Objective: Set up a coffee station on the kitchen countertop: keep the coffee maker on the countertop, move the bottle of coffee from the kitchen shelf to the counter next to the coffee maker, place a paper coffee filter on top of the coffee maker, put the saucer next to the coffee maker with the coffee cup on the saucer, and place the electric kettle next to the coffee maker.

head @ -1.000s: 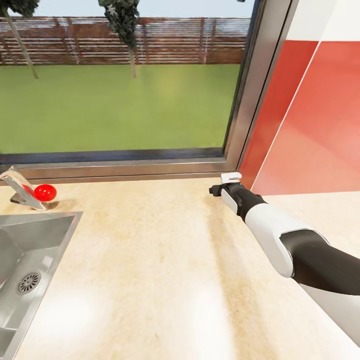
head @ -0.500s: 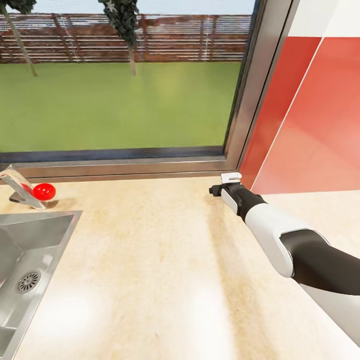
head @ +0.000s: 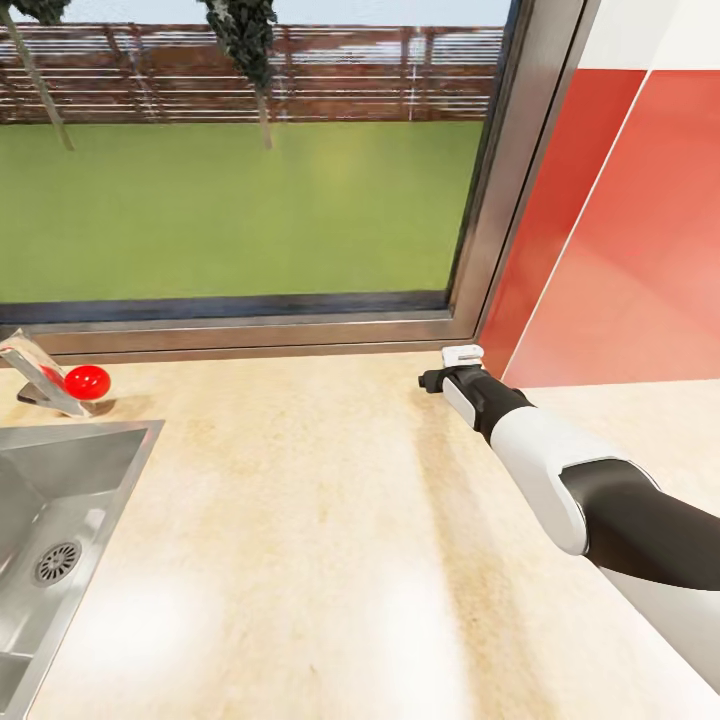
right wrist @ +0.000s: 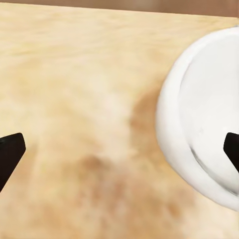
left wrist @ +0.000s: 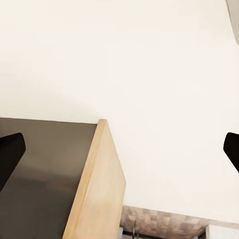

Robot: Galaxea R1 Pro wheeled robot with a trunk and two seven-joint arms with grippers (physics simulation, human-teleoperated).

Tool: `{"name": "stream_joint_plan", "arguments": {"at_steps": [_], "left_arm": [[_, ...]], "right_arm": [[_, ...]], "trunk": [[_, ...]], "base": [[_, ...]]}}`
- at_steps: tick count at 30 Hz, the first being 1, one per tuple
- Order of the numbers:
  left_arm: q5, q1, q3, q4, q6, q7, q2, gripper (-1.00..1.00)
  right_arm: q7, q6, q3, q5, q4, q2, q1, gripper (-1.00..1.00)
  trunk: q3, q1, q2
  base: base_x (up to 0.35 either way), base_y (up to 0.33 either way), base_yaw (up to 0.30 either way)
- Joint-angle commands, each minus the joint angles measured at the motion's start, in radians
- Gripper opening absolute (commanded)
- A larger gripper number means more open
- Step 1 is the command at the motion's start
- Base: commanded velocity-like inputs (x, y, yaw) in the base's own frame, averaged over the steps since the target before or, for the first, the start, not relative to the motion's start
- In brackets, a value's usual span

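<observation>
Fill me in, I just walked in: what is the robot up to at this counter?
The right arm reaches across the countertop toward the corner by the window. Its right gripper is open just above the tan surface, with a round white dish, likely the saucer, lying flat beside it, not gripped. The left gripper is open and empty. A sink is at the left.

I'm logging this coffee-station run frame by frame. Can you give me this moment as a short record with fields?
surface: kitchen countertop, light tan
right arm: stretched over the counter toward the window corner
right gripper: open, just above the counter
white round object: saucer lying on the counter by one fingertip
sink: at the counter's left
left gripper: open, facing a pale wall
</observation>
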Motion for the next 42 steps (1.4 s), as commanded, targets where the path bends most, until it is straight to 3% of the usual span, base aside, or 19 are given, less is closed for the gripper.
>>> {"name": "stream_joint_plan", "arguments": {"at_steps": [1, 42], "left_arm": [[-0.01, 0.001, 0.008, -0.001, -0.003, 0.002, 0.0, 1.0], [-0.011, 0.002, 0.008, -0.001, -0.005, 0.002, 0.0, 1.0]], "right_arm": [[-0.006, 0.005, 0.008, -0.01, -0.001, 0.0, 0.0, 1.0], [-0.006, 0.005, 0.008, -0.01, 0.002, 0.0, 0.0, 1.0]], "trunk": [[-0.002, 0.001, -0.002], [-0.015, 0.001, -0.002]], "base": [[0.0, 0.0, -0.028], [0.0, 0.0, -0.021]]}}
